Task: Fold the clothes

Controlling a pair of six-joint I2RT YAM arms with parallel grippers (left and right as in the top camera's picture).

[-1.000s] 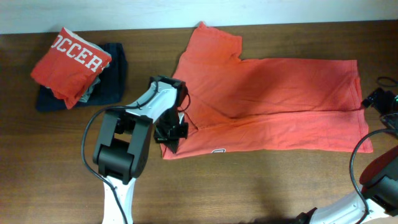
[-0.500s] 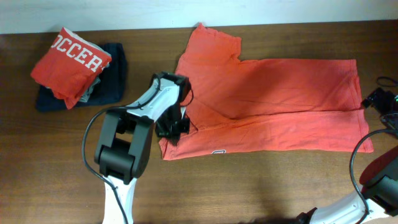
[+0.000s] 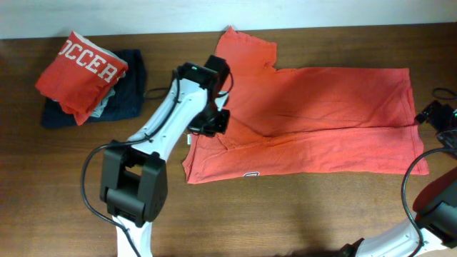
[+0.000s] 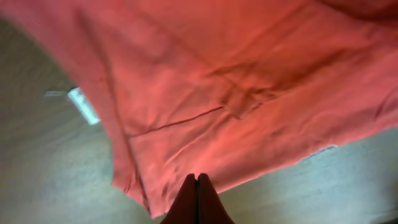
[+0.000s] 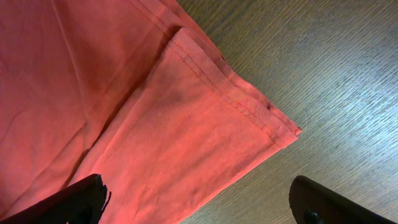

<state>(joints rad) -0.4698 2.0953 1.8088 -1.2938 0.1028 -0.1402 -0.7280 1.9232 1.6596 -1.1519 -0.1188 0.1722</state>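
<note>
The coral-red T-shirt (image 3: pixel 314 118) lies spread across the table with its lower part folded up; a sleeve points to the back edge and a little white print shows at the front hem. My left gripper (image 3: pixel 209 126) is shut and empty, held just above the shirt's left part; in the left wrist view the closed fingertips (image 4: pixel 198 178) hover over the fabric (image 4: pixel 205 93) near its corner. My right gripper (image 3: pixel 436 113) is open at the shirt's right end; in the right wrist view its jaws (image 5: pixel 199 202) straddle the folded hem corner (image 5: pixel 205 118) without touching it.
At the back left, a folded red shirt with white lettering (image 3: pixel 81 68) lies on a dark navy folded garment (image 3: pixel 128 96). A small white tag (image 4: pixel 83 106) sticks out at the shirt's left edge. Bare wooden table (image 3: pixel 300 214) runs along the front.
My left gripper has moved from the shirt's front-left corner toward the back and slightly right, over the shirt. The shirt and the right arm have not moved.
</note>
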